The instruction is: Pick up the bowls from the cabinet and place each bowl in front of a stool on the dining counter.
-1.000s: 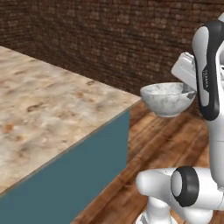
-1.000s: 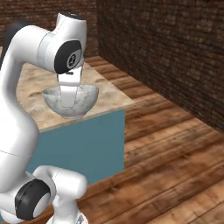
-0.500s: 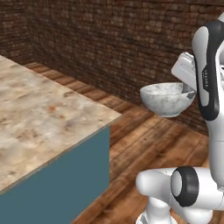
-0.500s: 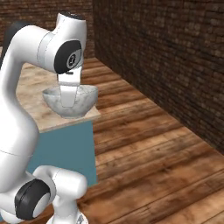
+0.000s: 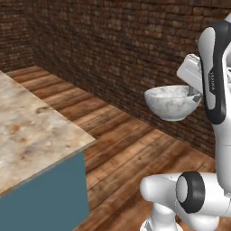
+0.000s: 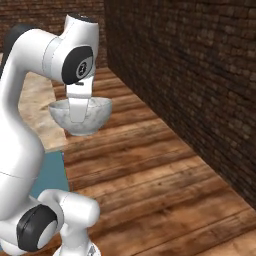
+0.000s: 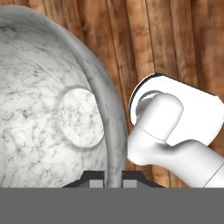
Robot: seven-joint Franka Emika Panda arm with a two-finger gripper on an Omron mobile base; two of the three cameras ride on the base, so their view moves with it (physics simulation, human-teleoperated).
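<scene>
The grey-white marbled bowl [image 5: 169, 103] hangs in the air above the wooden floor, level and upright, with my gripper [image 5: 195, 96] shut on its rim. In the right base view the bowl [image 6: 95, 114] sits just under my hand, the gripper [image 6: 77, 113] pinching its near wall. In the hand view one finger is inside and one outside the bowl [image 7: 48, 113], the gripper [image 7: 113, 177] clamped on the rim. The dining counter [image 5: 31, 140] lies to the left, apart from the bowl. The reddish-brown bowl and the cabinet are out of view.
A dark brick wall [image 5: 117, 49] runs along the far side. Wooden plank floor [image 6: 165, 190] spreads between the wall and the counter's teal base [image 5: 49, 198]. The counter's corner [image 6: 37, 107] shows behind my arm.
The whole scene has shifted: the base has moved, so the counter slid left and partly out of the views. The arm and the held bowl keep the same pose.
</scene>
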